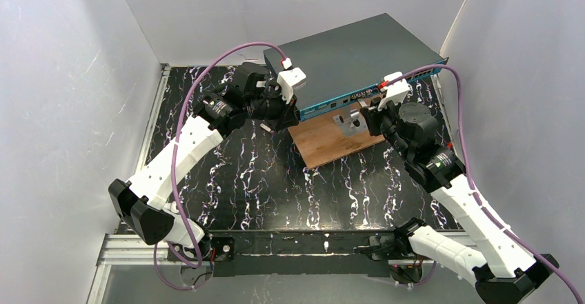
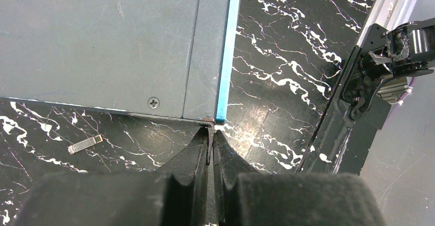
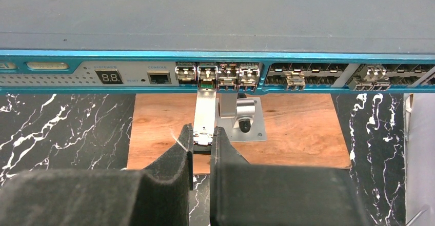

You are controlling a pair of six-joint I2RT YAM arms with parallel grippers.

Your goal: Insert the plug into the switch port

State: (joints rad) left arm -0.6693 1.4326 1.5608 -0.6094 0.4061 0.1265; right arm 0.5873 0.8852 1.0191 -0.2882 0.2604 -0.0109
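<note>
Right gripper (image 3: 202, 139) was clamped on the near end of the plug (image 3: 205, 108). The plug's far tip sat at the mouth of a port (image 3: 207, 75) on the switch (image 3: 215, 16) front, second from left in its cluster. I judged this mid-insertion: the next move needed a straight, level push farther in. Left gripper (image 2: 211, 139) was closed on the thin metal edge at the switch's near-left corner. Count: one held plug, one loose plug on the table, more plugs seated in ports, one switch, one wooden board (image 3: 308, 128), one bracket (image 3: 246, 118), two grippers.
</note>
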